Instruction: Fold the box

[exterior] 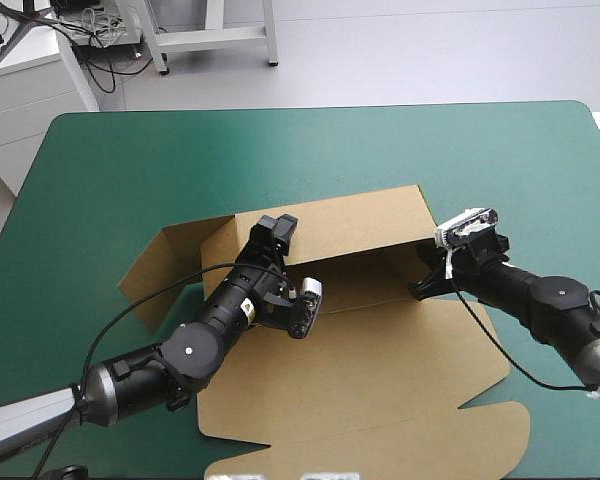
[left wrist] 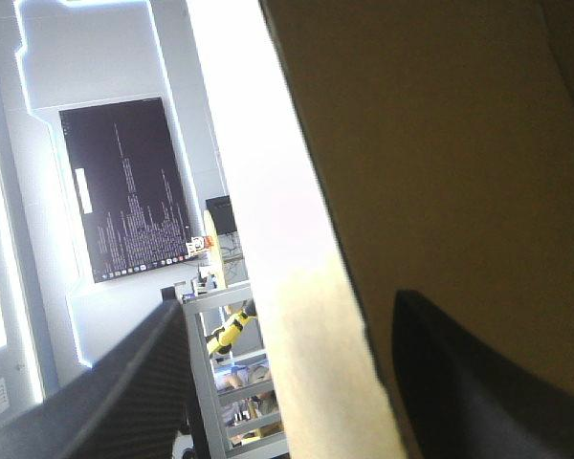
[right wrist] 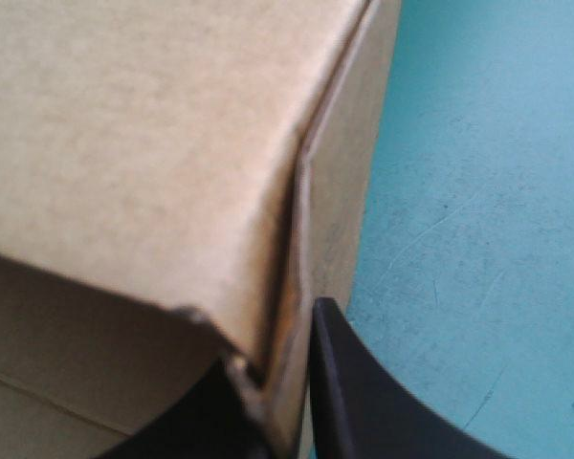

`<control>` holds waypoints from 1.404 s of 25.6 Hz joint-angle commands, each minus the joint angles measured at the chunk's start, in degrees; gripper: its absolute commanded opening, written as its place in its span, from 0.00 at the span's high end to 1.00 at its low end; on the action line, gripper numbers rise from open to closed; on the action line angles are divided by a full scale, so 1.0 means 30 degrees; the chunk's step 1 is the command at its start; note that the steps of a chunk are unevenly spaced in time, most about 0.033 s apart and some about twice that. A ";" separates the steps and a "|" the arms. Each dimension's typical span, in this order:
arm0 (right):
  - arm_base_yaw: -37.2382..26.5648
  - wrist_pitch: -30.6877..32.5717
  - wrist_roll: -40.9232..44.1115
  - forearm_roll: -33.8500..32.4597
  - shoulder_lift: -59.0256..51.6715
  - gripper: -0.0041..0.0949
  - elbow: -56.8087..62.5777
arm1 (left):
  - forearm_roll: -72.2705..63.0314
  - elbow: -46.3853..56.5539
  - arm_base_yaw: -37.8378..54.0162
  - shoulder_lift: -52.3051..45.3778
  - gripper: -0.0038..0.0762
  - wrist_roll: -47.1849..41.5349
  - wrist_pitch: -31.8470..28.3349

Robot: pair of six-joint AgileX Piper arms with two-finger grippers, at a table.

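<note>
Raising the rear wall (exterior: 350,225) of the box (exterior: 380,340), mid-table (exterior: 130,160): left gripper (exterior: 277,228), fingers apart, straddles the wall's left end; right gripper (right wrist: 277,349) is pinched onto the wall's right corner. Clamp the left before pushing, keeping both ends level.

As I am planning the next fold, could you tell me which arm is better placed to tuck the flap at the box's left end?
Probably left: the left pincer stands open astride the box's raised wall, near that flap; the right pincer is shut on the opposite corner, steadying it.
</note>
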 commanded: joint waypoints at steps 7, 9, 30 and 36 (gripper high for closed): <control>0.0027 -0.4580 -0.0805 0.2248 0.0109 0.98 -0.1980 | 0.1485 -0.0470 -0.5635 -0.0466 0.37 -0.0239 0.6183; 0.0027 -0.5436 -0.0805 0.2248 0.0792 0.98 -0.2985 | 0.1485 -0.0470 -0.6371 -0.0466 0.37 -0.0239 0.6562; -0.0007 -0.5776 -0.0256 0.2341 0.2990 0.98 -0.4637 | -1.7124 -0.8005 -0.4608 -0.0466 0.94 0.6072 0.7592; -0.0007 -0.5468 0.0625 0.2341 0.2990 0.98 -0.4426 | -2.3165 -1.0375 -0.0821 -0.0726 0.94 0.6256 0.8365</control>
